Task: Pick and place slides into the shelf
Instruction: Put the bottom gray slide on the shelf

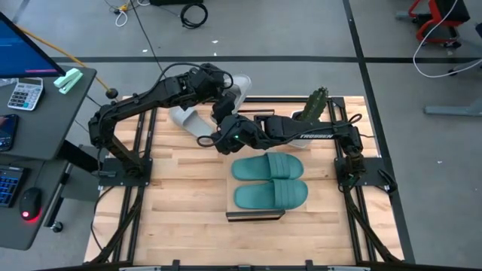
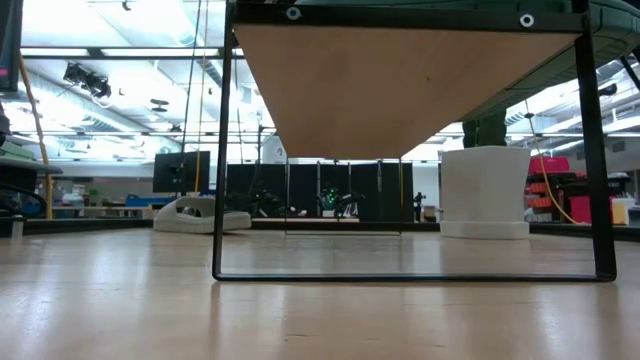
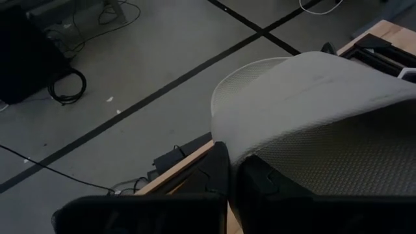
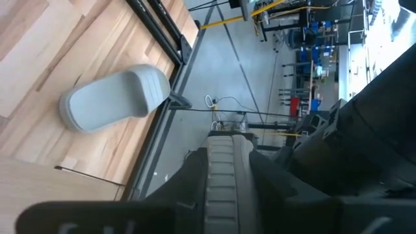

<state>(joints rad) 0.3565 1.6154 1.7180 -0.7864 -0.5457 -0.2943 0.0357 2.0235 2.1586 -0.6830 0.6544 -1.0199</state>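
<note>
High view: both grippers meet over the table's far half. The left gripper [image 1: 226, 96] is clamped on a grey slide [image 3: 325, 110], and the right gripper [image 1: 213, 140] pinches the same slide's other end [image 4: 221, 175], mostly hidden by arms. A second grey slide [image 1: 183, 117] lies beside them; two teal slides [image 1: 269, 181] rest atop the shelf [image 1: 254, 216].

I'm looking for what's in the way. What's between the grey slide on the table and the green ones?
In the high view, the right gripper sits between the grey slide and the teal slides.
</note>
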